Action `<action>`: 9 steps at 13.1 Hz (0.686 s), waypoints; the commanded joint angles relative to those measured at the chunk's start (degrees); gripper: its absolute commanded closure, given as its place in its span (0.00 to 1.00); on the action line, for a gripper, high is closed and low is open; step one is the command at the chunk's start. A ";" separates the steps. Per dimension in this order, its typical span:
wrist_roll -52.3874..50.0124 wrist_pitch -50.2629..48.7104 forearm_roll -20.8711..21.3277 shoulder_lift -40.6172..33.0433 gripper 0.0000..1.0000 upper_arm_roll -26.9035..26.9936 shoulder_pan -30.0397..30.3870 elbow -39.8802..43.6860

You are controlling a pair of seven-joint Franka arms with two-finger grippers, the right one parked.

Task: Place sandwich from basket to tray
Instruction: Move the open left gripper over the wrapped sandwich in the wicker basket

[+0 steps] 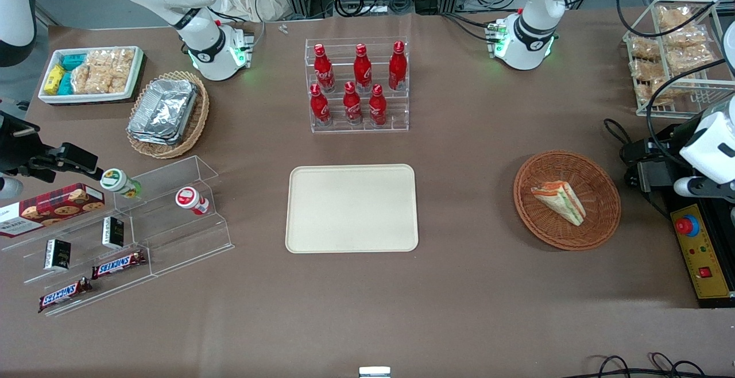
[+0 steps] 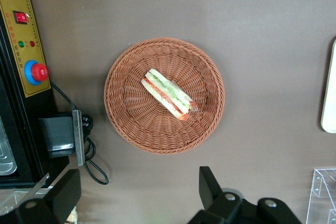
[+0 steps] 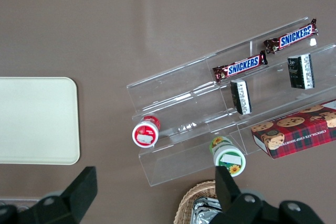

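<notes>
The sandwich is a pale wedge with orange-red and green layers. It lies in the round reddish-brown wicker basket, toward the working arm's end of the table. Both also show in the left wrist view, the sandwich near the middle of the basket. The cream-beige tray lies bare at the table's middle; its edge shows in the left wrist view. My left gripper hangs high beside the basket, toward the working arm's end. It is open and empty, its fingers wide apart over bare table.
A yellow control box with a red button and cables lies beside the basket. A wire rack of snack bags stands farther back. A rack of red bottles stands farther from the camera than the tray. An acrylic snack shelf lies toward the parked arm's end.
</notes>
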 commanded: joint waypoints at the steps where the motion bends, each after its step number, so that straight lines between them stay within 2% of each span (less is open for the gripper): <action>1: -1.32 -1.33 -0.14 1.35 0.00 0.06 -0.02 2.57; 5: -1.58 -1.15 0.13 1.61 0.00 0.06 0.06 -0.39; 7: -1.76 3.74 -0.74 -0.49 0.00 0.24 0.24 -7.15; 9: -5.25 12.42 -3.55 -2.95 0.00 0.32 0.42 -15.83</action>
